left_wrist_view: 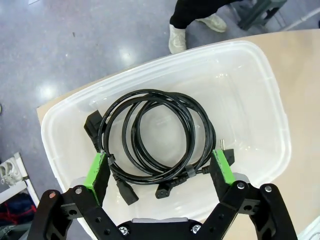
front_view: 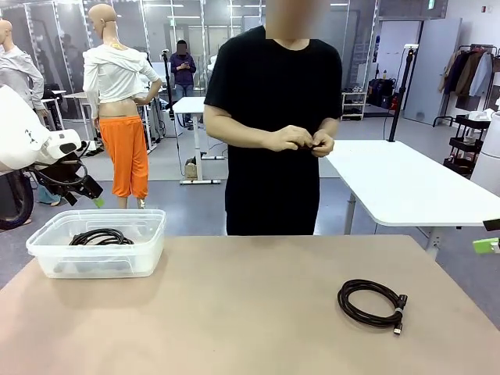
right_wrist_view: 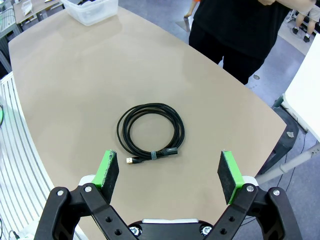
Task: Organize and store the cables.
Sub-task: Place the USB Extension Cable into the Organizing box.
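Clearly the storing is partway done. A clear rectangular plastic bin (front_view: 144, 254) sits at the left of the front view on the tan surface (front_view: 234, 312). A bundle of thin black cord (left_wrist_view: 150, 145), wound in round loops, lies flat on the bin's bottom. The left gripper (left_wrist_view: 159, 161) hangs directly above that bundle. Its green-padded fingers (left_wrist_view: 96, 169) are spread wide and hold nothing; as far as I can tell, the loops lie below the pads, not against them.

A second coil of thin black cable (front_view: 373, 303), with a small plug end and a band around its strands, lies on the bare surface. It is at the lower right of the front view, well apart from the bin. The right gripper (right_wrist_view: 169, 172) hovers off to the right of it, tilted toward it, its fingers (right_wrist_view: 107, 172) equally wide and empty, with the coil in the middle of the right wrist view.

By my reading, the step in hand is fetching this loose coil. The next move calls for the right arm to come down, straddle one side of the ring, ideally at the band, close, and carry it across to the bin. The left arm would need to clear the opening first.

Counted, there is one bin and one coil on the open surface. The bin's bundle shows four plug ends, so it is probably two cords stacked, though I cannot separate them. One person stands at the far side, both hands (front_view: 301, 141) together at the waist, working on something too small to make out.
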`<state>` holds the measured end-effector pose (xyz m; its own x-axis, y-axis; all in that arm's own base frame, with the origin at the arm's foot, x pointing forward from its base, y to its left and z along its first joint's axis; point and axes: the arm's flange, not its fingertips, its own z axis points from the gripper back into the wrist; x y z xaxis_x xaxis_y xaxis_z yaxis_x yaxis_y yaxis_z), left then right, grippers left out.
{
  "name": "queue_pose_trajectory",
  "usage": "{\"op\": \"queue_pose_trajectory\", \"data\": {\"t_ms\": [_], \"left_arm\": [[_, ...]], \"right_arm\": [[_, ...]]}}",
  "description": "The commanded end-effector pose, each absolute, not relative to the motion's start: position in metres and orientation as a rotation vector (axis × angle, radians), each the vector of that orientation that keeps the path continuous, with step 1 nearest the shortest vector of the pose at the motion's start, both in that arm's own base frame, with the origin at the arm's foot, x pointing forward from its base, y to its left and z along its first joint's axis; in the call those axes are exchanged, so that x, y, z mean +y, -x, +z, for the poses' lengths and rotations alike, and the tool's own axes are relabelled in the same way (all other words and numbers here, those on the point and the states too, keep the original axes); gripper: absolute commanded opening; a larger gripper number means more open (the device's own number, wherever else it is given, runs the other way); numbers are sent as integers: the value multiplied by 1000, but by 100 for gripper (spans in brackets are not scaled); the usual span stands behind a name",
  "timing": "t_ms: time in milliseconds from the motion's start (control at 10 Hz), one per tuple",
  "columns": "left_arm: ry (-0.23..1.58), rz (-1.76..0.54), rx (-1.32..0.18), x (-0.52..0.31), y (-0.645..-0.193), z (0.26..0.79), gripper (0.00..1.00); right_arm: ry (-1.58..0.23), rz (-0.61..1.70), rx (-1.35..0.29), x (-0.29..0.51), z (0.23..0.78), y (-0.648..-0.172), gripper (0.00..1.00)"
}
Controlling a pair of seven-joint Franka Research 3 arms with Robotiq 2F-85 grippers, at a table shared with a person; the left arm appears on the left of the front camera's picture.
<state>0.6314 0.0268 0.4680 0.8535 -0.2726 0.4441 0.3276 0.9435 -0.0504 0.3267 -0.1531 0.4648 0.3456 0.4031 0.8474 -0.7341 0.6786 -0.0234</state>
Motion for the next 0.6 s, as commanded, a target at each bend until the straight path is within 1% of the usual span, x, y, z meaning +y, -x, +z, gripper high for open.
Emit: {"op": "queue_pose_trajectory", "data": {"t_ms": [0,500], "left_arm": [[129,-316,-438,29,-631,468,100],[129,-316,-438,29,-631,468,100]], "right_arm": [[-393,746,-947,-150,465,-324,100],[-393,746,-947,-150,465,-324,100]]}}
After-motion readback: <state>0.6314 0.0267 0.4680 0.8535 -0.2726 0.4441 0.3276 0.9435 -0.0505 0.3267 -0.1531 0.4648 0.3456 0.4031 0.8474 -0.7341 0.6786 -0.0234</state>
